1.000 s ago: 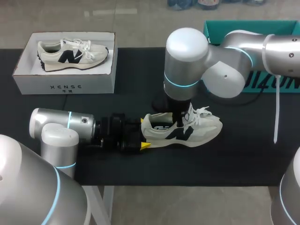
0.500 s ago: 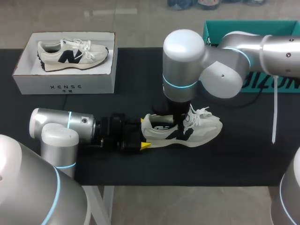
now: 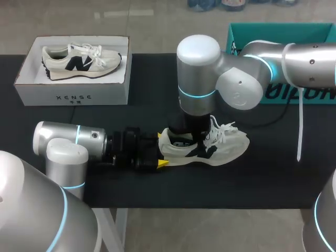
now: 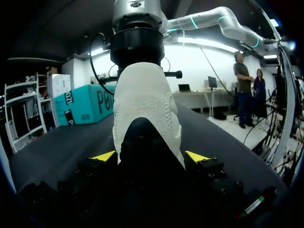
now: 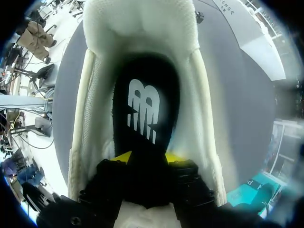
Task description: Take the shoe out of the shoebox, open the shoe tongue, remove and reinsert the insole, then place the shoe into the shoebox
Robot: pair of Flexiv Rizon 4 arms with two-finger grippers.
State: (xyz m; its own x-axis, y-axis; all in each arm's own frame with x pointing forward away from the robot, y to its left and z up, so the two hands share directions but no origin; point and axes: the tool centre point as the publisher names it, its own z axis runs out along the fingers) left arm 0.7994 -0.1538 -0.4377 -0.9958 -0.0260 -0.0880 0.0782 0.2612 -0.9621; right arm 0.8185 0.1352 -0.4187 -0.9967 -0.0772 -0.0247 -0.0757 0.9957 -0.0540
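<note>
The left gripper (image 4: 151, 156) clamps the shoe (image 3: 226, 147) heel, while the right gripper (image 5: 149, 157), inside the shoe, pinches the black insole (image 5: 145, 107).

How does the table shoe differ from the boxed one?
The table shoe stands on the black table; the boxed shoe sits in the white shoebox. The left gripper clamps the table shoe's heel and the right gripper pinches its insole; the boxed shoe is untouched. Both are white sneakers.
</note>
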